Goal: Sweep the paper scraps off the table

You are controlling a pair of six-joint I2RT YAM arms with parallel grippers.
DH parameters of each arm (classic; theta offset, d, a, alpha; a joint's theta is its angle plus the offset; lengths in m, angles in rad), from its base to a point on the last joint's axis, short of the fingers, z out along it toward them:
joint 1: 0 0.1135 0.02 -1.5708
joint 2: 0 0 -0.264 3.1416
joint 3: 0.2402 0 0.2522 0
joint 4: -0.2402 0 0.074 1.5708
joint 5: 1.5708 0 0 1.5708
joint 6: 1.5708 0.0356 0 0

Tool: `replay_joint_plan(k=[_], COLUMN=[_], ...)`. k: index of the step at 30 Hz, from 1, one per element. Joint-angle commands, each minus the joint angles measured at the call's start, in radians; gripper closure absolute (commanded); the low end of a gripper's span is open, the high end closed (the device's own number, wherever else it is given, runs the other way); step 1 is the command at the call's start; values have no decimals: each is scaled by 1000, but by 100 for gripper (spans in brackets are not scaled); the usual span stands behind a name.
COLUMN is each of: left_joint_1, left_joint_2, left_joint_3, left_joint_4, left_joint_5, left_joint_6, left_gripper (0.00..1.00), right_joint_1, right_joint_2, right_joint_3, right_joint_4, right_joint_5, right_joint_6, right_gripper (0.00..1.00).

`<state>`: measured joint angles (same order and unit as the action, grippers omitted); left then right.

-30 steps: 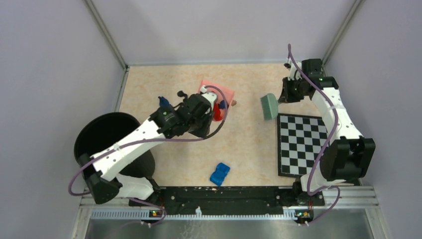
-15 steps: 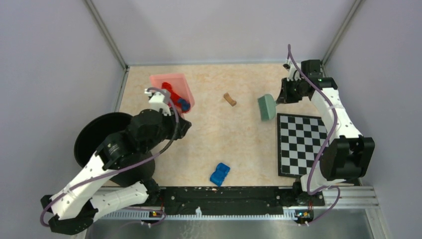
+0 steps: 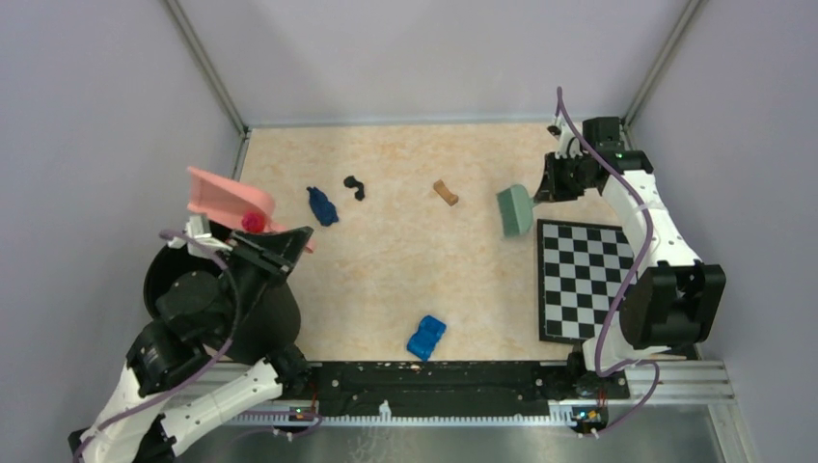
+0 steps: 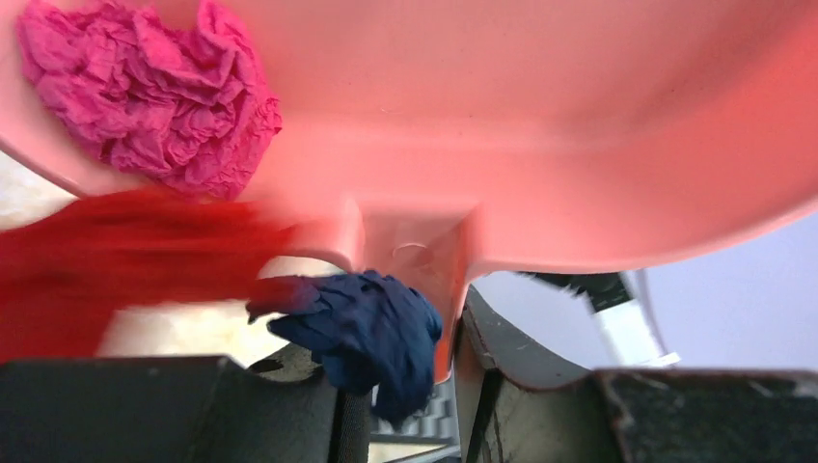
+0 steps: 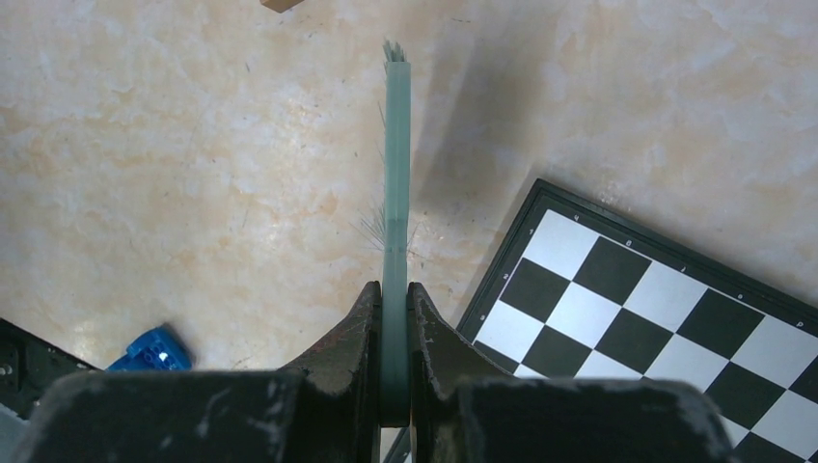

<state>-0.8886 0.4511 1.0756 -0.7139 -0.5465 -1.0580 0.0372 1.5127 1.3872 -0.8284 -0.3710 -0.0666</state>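
Scraps (image 3: 322,205) lie in two groups. Three of them, dark blue, black (image 3: 355,185) and brown (image 3: 445,192), rest on the tabletop (image 3: 415,260) between our claws. The brown one is nearest the right claw (image 5: 394,299), which is clamped on a green brush (image 5: 395,174). Our left claw (image 3: 285,241) grips the dustpan (image 3: 227,198) by its handle over the bin (image 3: 270,323). A magenta scrap (image 4: 145,92) sits in the pan, and blurred red (image 4: 116,251) and dark blue (image 4: 371,333) ones are right at that claw.
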Motion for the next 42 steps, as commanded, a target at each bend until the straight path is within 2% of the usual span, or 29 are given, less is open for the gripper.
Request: replay_joint_plan(k=[1, 4, 8, 15, 20, 23, 24, 26, 28, 30, 34, 37, 42], left_joint_1=[0, -15, -42, -47, -47, -47, -47, -47, -47, -47, -47, -47, -47], left_joint_2=[-107, -214, -278, -295, -342, -333, -331, -309, -235, -139, 22, 134, 378], left_joint_3=[-38, -125, -190, -201, -299, -290, -291, -268, -175, -68, 10, 46, 208], left_joint_4=[55, 119, 173, 221, 444, 409, 429, 486, 408, 274, 262, 265, 47], left_joint_5=[-140, -186, -212, -235, -208, -214, -210, -192, -180, -165, -45, 51, 168], left_joint_6=[-261, -391, -458, -487, -403, -409, -373, -200, -68, -1, 209, 340, 466], left_gripper=[100, 100, 100, 100, 100, 100, 100, 100, 100, 100, 100, 100, 100], right_joint_1=[4, 4, 4, 4, 4, 9, 15, 33, 61, 90, 153, 216, 337], right_joint_2=[-4, -6, -4, -3, -2, 2, 3, 4, 7, 8, 24, 62, 194], right_joint_3=[0, -5, -7, -7, -7, -4, 1, 14, 32, 51, 105, 184, 347], right_joint_4=[34, 35, 33, 32, 32, 30, 29, 23, 18, 19, 28, 18, 31], right_joint_5=[-33, -36, -37, -42, -44, -49, -48, -39, -18, 15, 37, 6, -88], right_joint_6=[9, 8, 8, 10, 8, 5, -1, -18, -36, -49, -74, -82, -51], right_gripper=[100, 100, 100, 100, 100, 100, 100, 100, 100, 100, 100, 100, 100])
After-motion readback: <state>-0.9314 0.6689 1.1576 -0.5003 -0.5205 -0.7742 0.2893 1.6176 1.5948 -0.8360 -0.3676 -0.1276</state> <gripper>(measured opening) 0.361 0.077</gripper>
